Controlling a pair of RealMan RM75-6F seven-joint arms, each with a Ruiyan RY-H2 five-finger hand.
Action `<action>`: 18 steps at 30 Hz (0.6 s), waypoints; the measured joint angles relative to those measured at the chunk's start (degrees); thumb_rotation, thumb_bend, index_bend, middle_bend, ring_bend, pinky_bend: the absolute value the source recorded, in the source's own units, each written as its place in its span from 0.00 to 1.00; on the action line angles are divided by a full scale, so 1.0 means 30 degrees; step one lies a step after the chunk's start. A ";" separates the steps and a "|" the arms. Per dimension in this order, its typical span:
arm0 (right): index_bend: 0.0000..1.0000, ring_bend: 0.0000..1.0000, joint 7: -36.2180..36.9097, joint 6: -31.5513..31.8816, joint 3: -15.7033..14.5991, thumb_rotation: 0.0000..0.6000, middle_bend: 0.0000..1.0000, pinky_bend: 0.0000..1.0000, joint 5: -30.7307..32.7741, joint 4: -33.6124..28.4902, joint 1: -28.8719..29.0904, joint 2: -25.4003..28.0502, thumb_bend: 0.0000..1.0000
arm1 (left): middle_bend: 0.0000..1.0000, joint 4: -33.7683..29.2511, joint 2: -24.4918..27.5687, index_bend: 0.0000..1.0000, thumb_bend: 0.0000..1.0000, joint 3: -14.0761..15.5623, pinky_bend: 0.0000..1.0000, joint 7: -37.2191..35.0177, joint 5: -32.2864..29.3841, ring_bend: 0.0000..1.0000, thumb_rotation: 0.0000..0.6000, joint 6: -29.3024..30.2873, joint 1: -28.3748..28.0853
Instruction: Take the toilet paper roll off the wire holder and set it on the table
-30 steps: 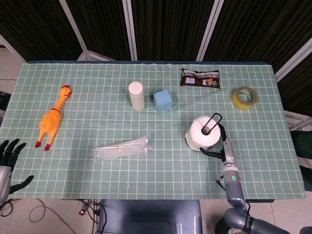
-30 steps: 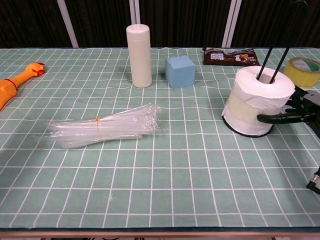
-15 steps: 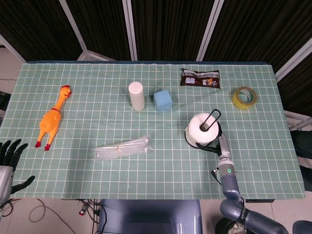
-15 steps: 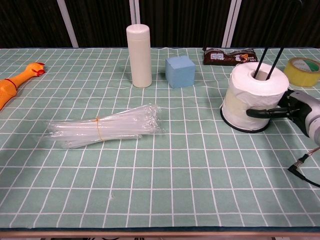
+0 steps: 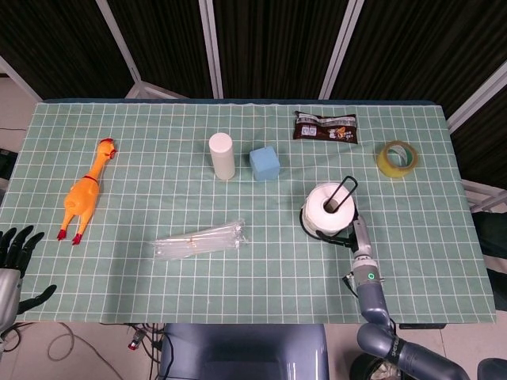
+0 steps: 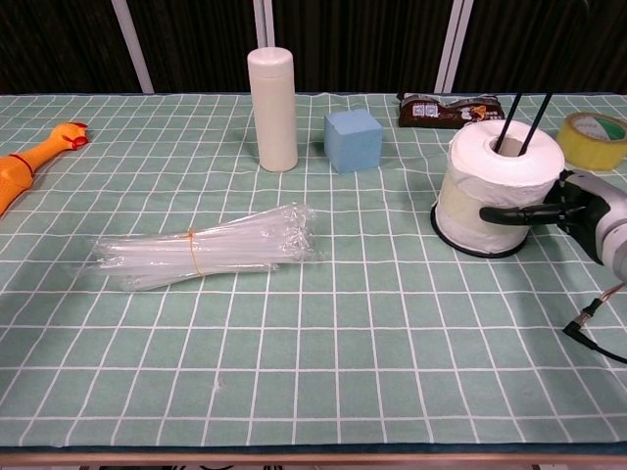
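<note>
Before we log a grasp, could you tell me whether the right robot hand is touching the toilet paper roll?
Touching. In the chest view, a dark finger of the right robot hand lies flat against the side of the toilet paper roll, with no gap between them.

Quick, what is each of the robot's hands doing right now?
Left hand: open, fingers spread, holding nothing, at the table's edge.
Right hand: fingers against the white toilet paper roll on its black wire holder; a firm grip cannot be told.
</note>
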 measured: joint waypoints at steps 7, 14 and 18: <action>0.35 0.06 0.0215 0.0596 0.0169 1.00 0.31 0.00 -0.0201 -0.0468 -0.0341 0.0250 0.00 | 0.04 -0.0017 -0.0047 0.14 0.04 0.0014 0.00 0.0077 0.0026 0.00 1.00 0.0012 0.0011; 0.38 0.07 0.0073 0.0880 0.0388 1.00 0.32 0.00 -0.0171 -0.1049 -0.0415 0.0464 0.00 | 0.04 -0.0041 -0.0051 0.14 0.05 0.0006 0.00 0.0091 -0.0002 0.00 1.00 0.0021 0.0019; 0.38 0.07 -0.0085 0.0951 0.0447 1.00 0.32 0.00 -0.0447 -0.1635 -0.0417 0.0980 0.00 | 0.04 -0.0029 -0.0016 0.14 0.04 -0.0025 0.00 -0.0008 -0.0058 0.00 1.00 0.0047 0.0031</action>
